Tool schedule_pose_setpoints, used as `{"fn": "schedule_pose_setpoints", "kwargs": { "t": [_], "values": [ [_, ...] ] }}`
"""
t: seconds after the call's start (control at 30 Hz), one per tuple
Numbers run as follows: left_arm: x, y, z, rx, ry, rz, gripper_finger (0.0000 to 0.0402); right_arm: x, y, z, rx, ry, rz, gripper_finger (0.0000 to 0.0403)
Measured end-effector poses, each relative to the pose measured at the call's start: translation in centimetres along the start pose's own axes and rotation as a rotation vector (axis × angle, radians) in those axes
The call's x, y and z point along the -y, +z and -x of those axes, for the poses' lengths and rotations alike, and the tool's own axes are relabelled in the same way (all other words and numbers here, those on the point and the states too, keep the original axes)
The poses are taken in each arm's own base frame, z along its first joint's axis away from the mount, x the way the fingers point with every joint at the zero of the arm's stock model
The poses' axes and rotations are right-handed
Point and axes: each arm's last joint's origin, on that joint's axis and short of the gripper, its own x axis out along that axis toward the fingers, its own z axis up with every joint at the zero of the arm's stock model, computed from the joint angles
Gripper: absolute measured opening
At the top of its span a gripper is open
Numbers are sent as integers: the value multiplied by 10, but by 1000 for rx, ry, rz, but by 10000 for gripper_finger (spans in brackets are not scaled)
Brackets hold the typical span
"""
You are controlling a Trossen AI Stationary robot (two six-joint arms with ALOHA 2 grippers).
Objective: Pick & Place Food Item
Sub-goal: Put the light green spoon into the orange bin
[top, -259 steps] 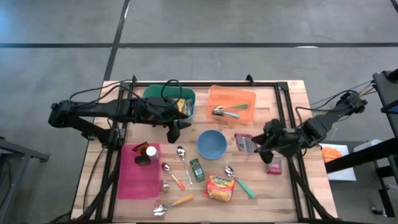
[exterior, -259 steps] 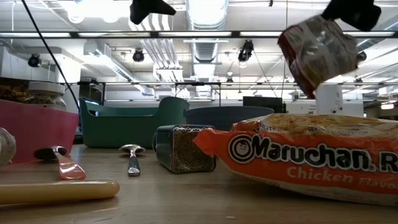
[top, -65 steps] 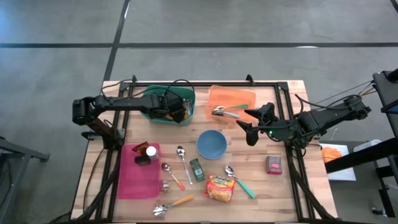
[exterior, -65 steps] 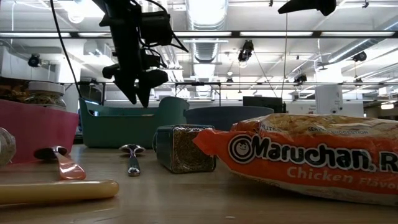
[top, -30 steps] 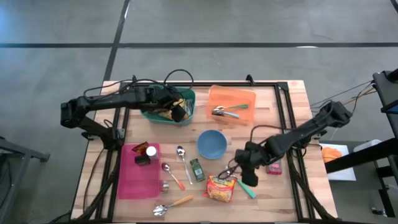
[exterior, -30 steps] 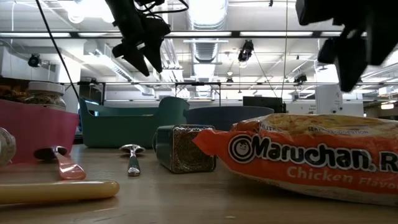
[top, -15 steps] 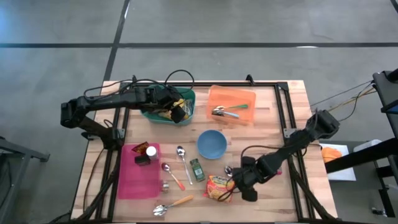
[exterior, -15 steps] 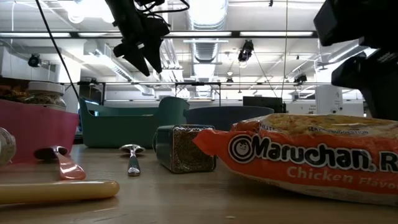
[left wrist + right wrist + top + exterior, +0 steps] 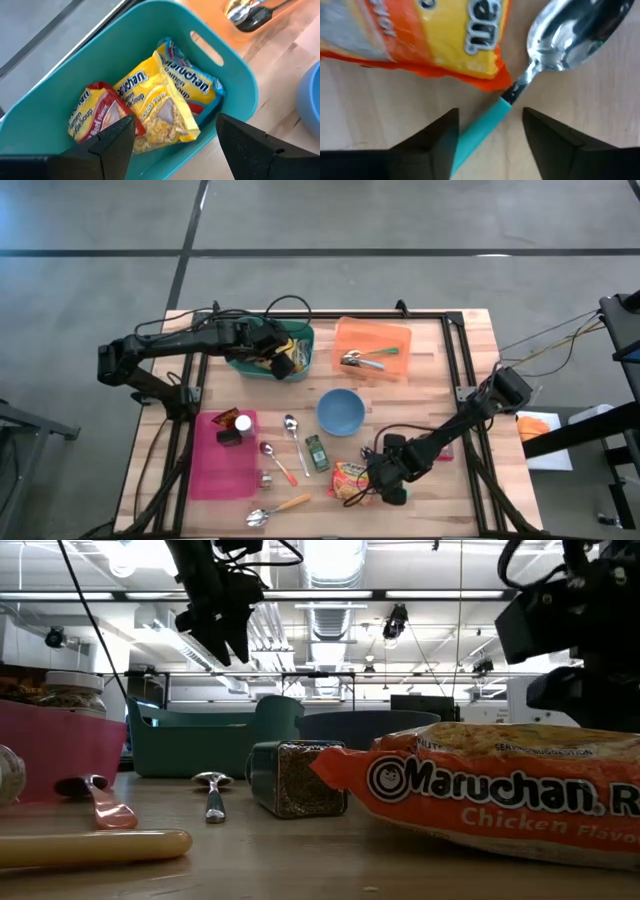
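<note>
Wooden table (image 9: 440, 350), orange ramen packet (image 9: 352, 480)

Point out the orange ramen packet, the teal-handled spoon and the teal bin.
orange ramen packet (image 9: 352, 480): high view, middle of the wrapper.
teal-handled spoon (image 9: 485, 126): right wrist view, on the teal handle.
teal bin (image 9: 227, 85): left wrist view, inner wall below the handle slot.

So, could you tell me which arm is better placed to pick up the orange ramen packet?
The right. Its gripper is low beside the orange ramen packet, over the teal-handled spoon, while the left gripper hovers over the teal bin.
</note>
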Motion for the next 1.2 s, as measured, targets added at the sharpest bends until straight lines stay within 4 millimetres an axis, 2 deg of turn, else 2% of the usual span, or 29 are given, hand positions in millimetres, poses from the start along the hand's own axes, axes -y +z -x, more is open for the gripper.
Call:
{"fn": "schedule_pose_setpoints", "kwargs": {
  "t": [0.37, 0.83, 1.0, 1.2],
  "values": [
    [-1, -6, 1, -58, 19, 24, 278, 5, -2, -1, -32, -38, -9, 33],
    [0, -8, 1, -65, 20, 22, 278, 10, -6, 6, -43, -86, -121, 29],
    [0, -8, 1, -67, 21, 21, 278, 16, -6, 22, 16, -122, -166, 29],
    [0, -8, 1, -67, 21, 20, 278, 35, 0, 52, 111, -152, -241, 29]
  ]
}}
